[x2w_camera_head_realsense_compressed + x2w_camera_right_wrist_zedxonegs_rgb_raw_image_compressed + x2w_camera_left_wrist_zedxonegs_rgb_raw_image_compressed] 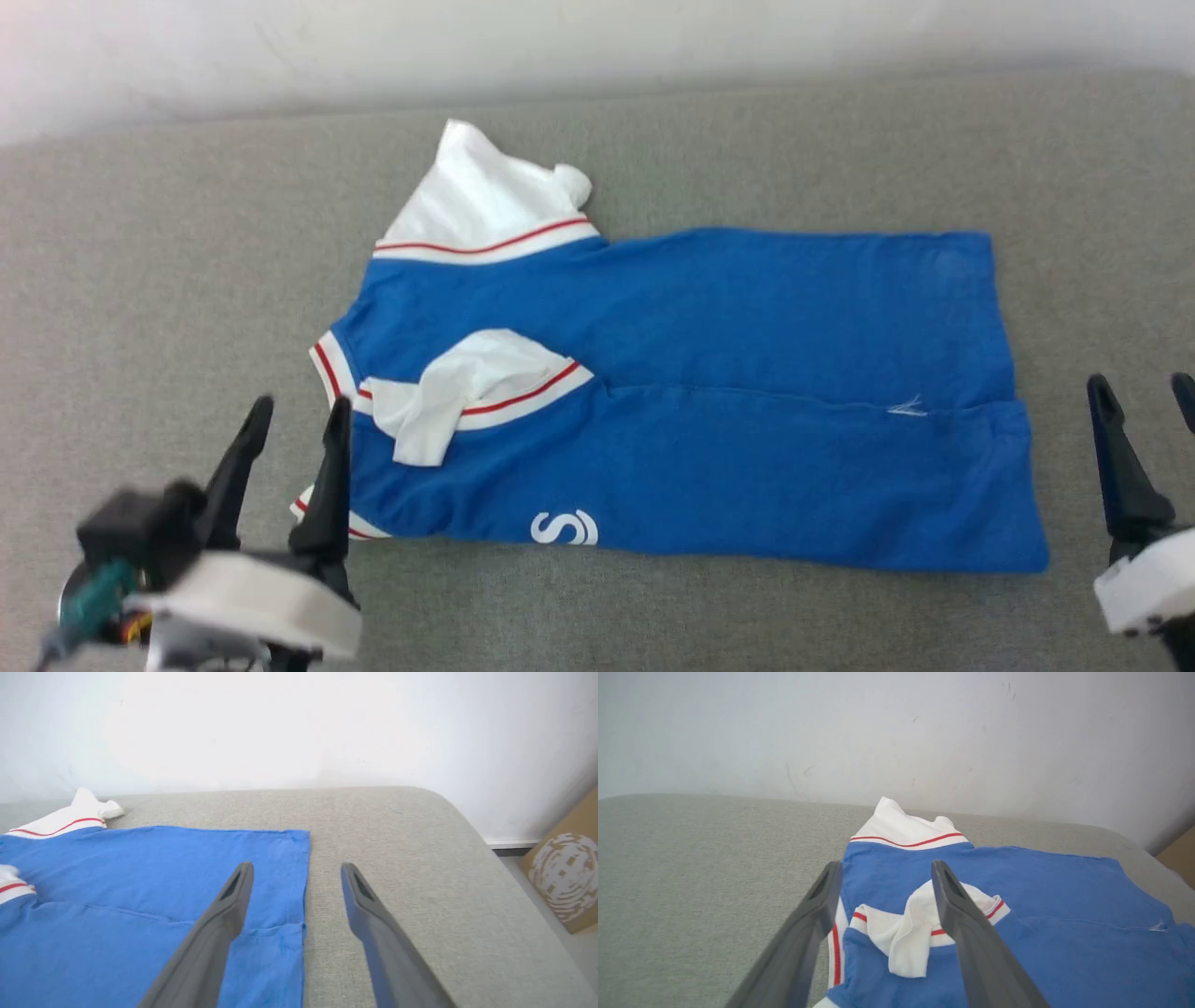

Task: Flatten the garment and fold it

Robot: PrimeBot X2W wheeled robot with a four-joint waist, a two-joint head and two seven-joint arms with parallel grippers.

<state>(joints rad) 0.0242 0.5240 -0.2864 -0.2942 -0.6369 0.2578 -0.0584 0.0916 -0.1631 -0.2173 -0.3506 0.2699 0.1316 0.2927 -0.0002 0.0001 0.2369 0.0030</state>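
Observation:
The royal-blue garment (709, 373) lies on the grey cushion, collar end to the left and hem to the right. Its near long side is folded over the middle, with one white red-striped sleeve (467, 387) lying crumpled on top. The other white sleeve (481, 201) sticks out at the far side. A white letter mark (564, 528) shows at the near edge. My left gripper (297, 418) hangs open just left of the collar end, holding nothing; from the left wrist the garment (1017, 905) lies ahead of its fingers. My right gripper (1144, 394) is open beside the hem (299, 882), empty.
The grey cushion (168, 280) reaches back to a pale wall (597, 37). Its rounded right end (467, 826) drops off to the floor, where a brown cardboard box (560, 868) stands. Bare cushion surrounds the garment on all sides.

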